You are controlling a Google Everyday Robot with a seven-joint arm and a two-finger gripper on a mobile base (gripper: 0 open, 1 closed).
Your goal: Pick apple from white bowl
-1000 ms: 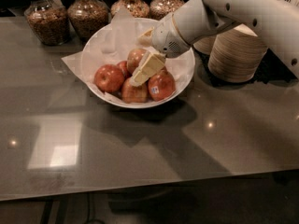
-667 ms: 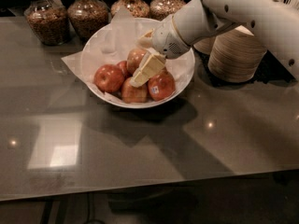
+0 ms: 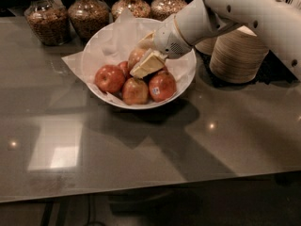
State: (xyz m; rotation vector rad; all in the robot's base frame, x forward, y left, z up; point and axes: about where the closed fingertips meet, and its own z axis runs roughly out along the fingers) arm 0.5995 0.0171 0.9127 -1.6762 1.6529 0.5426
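Observation:
The white bowl (image 3: 186,81), lined with crumpled white paper, stands on the grey table at centre back and holds several apples. The apple (image 3: 134,55), orange-red with a pale patch, lies at the back of the pile, partly covered by my gripper. My gripper (image 3: 139,59) reaches down into the bowl from the upper right and sits right at this apple, its cream parts on either side of it. A red apple (image 3: 109,78) lies at the left, another (image 3: 135,91) in front, and one with a white sticker (image 3: 162,86) at the right.
Stacked beige disposable bowls (image 3: 237,55) stand right of the white bowl, under my arm. Several glass jars of dry food (image 3: 88,14) line the back edge. The grey tabletop (image 3: 141,154) stretches toward the front.
My gripper's lower cream part has shifted slightly upward against the rear apple. The apples and the bowl have not moved.

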